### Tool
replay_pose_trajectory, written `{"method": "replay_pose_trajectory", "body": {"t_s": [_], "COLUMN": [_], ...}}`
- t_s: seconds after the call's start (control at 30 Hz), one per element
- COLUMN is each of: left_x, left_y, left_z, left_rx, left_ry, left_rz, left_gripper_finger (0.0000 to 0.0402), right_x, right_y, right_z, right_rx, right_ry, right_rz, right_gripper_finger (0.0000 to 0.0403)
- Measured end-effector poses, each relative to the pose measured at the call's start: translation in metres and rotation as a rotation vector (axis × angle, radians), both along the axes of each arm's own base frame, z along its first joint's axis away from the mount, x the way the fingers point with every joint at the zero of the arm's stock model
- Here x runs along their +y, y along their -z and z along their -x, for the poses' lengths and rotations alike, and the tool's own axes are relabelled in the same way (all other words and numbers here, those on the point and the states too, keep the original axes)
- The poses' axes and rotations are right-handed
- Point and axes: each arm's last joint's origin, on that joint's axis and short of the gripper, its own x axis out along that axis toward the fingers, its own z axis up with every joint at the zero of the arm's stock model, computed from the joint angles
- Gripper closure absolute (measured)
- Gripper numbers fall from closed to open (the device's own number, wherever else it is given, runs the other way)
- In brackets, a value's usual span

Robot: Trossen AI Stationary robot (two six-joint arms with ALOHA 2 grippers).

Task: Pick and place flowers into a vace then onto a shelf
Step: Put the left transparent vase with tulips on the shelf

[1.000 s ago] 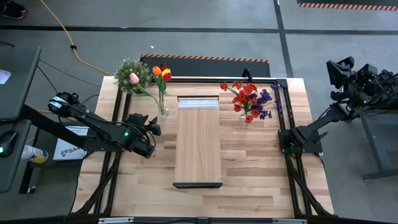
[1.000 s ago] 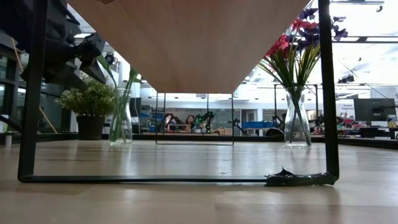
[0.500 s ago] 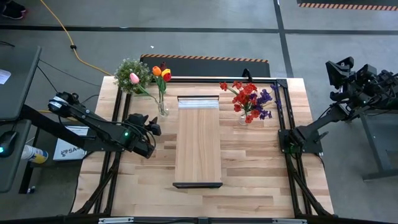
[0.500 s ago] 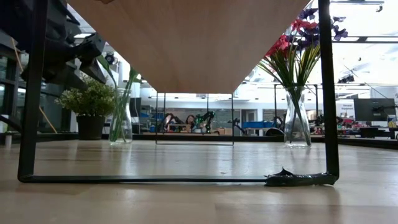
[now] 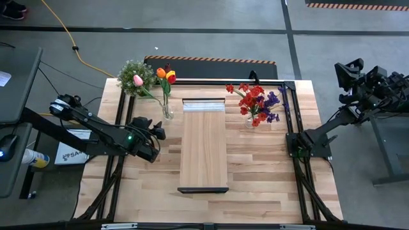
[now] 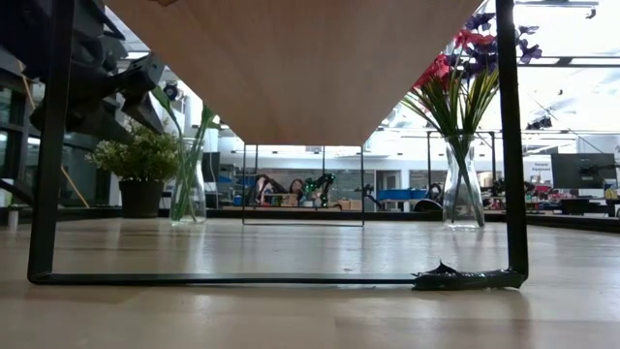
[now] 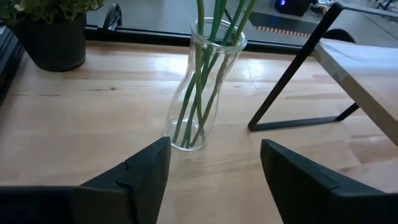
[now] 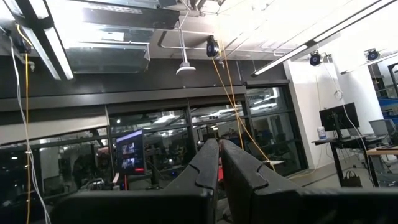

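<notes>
— While the left tool [image 5: 155, 130] hangs low over the worktop [image 5: 255, 172], what's it doing?
— Its fingers are spread apart with nothing between them, and it faces the clear vase [image 7: 204, 87] standing just ahead, not touching it. Green stems [image 7: 208, 62] fill that vase.
— Which flowers are those?
— The tulips [image 5: 163, 74], pink, orange, yellow and red, at about ten o'clock on the worktop from above. A bushy potted plant [image 5: 132, 75] sits just beside them, further toward ten o'clock.
— And the other bunch?
— The red and purple sprays [image 5: 255, 102] stand in a second glass vase [image 6: 462, 189] at about two o'clock, on the far side of the shelf.
— Where's the shelf?
— The long light-wood shelf [image 5: 204, 144] runs down the middle of the worktop, raised on black legs. One slanted leg [image 7: 292, 71] stands close beside the tulip vase, between it and the plank.
— The right arm?
— The right tool [image 8: 219, 168] is pulled well off the worktop at three o'clock, fingers pressed together on nothing, pointing up at the ceiling.
</notes>
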Motion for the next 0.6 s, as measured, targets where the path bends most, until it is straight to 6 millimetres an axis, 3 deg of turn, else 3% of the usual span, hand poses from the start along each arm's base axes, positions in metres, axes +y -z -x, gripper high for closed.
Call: {"method": "replay_pose_trajectory", "body": {"t_s": [0.33,0.6], "left_x": [-0.0001,-0.0003], "left_y": [-0.0003,0.0001], "left_z": [-0.0006,-0.0006], "left_rx": [0.039,0.167], "left_ry": [0.028,0.100], "left_rz": [-0.028,-0.078], "left_gripper_finger": [0.0009,0.0027], "right_x": [0.0001,0.0002], "right_y": [0.0003,0.0003], "right_z": [-0.0002,-0.0003], "right_rx": [0.004,0.005], "right_ry": [0.000,0.000], "right_rz": [0.002,0.003], "right_gripper_finger": [0.0391,0.0391]}}
